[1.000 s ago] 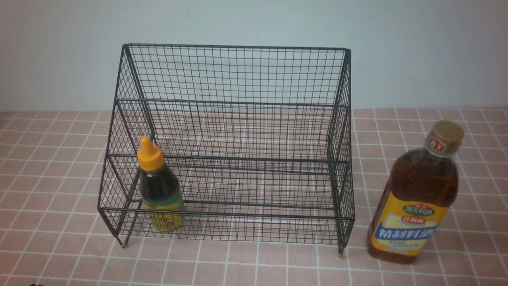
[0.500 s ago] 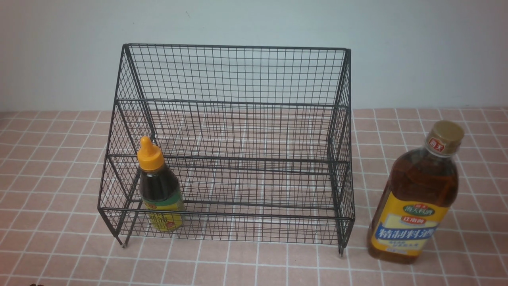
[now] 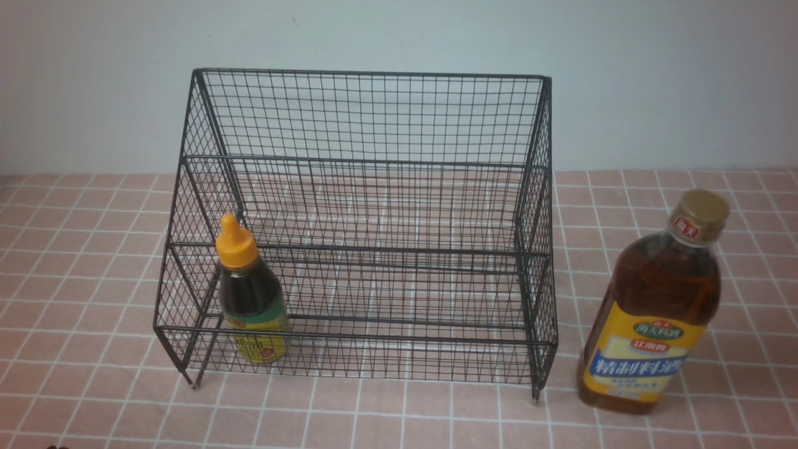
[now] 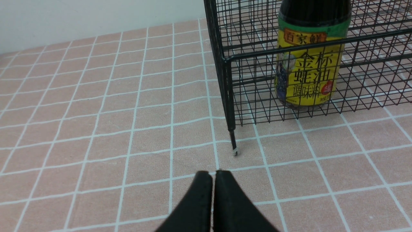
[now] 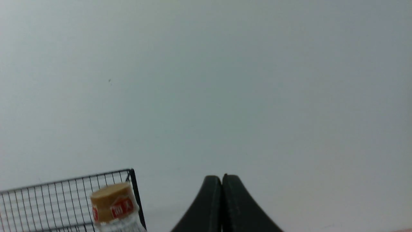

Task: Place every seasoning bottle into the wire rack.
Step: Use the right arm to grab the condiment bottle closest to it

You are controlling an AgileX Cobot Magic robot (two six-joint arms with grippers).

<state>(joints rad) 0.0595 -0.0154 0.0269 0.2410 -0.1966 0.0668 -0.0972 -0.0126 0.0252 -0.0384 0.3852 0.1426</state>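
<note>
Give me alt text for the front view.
A black wire rack stands on a pink tiled tabletop, with the small orange-capped bottle upright in its lower tier at the left. The tall gold-capped bottle stands outside, to the rack's right.

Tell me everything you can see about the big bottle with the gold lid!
The big bottle is clear and nearly full of amber liquid. It has a gold cap with a red tag, and a yellow label with a blue band of white writing. It stands upright on the pink checked cloth, right of the wire rack, outside it and not touching. Nothing grips it.
</note>
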